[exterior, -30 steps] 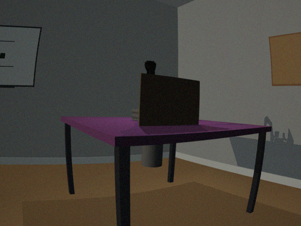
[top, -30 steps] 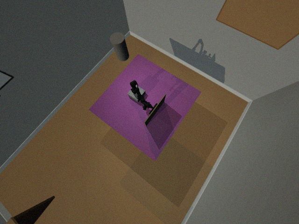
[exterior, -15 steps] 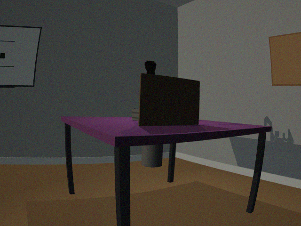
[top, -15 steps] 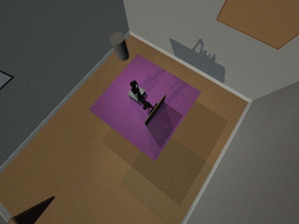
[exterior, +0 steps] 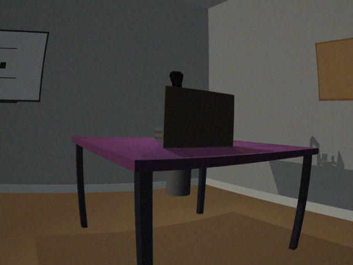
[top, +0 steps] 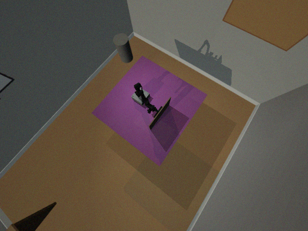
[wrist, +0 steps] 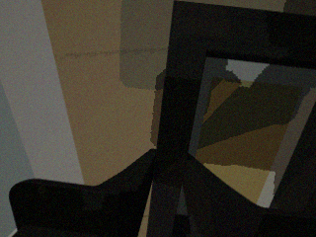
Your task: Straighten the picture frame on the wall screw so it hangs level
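The picture frame (wrist: pixel 186 64) has a dark border, a grey inner mat and a brown and yellow picture. In the wrist view it fills the right side, cut off by the image edge. My gripper (wrist: pixel 169 156) is shut on its left border, one finger on each side. In the top view the frame (top: pixel 160 108) is a tiny dark shape against the upright wall panel (top: pixel 152 125) (exterior: pixel 199 120). The exterior view shows only the panel's back, which hides frame and gripper. The screw and notched strip are hidden. In the wrist view the frame's top edge slopes slightly down rightward; its true tilt is unclear.
The panel stands upright on the purple table (top: pixel 116 109) (exterior: pixel 113 145). The arm's pale base (top: pixel 134 98) is on the table, facing the panel. The arm reaches from the base to the panel. A grey cylinder (top: pixel 124 49) (exterior: pixel 178 182) stands on the floor beyond the table.
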Robot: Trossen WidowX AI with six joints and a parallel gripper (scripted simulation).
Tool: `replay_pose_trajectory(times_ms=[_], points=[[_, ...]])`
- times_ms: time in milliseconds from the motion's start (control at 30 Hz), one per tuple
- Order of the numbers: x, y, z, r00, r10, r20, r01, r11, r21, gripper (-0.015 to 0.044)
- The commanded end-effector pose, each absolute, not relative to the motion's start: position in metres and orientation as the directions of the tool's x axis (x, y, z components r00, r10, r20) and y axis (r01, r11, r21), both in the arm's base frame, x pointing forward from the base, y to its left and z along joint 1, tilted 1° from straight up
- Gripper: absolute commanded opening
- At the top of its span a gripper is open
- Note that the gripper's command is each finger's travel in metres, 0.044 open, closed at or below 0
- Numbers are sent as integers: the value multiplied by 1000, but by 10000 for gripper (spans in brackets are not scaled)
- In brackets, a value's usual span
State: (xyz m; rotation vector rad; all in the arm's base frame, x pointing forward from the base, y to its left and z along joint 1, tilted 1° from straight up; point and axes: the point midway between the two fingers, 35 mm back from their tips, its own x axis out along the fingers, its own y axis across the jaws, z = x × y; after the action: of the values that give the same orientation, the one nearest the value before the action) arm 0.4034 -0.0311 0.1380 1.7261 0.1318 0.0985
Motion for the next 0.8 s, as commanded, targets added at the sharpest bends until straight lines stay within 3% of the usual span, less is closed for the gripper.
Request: replay_pose_trajectory(times_ms=[0, 767], points=[[404, -31, 142, 990, 140, 3, 19, -156, 988, 0], [403, -27, 139, 990, 140, 3, 19, -157, 987, 0]])
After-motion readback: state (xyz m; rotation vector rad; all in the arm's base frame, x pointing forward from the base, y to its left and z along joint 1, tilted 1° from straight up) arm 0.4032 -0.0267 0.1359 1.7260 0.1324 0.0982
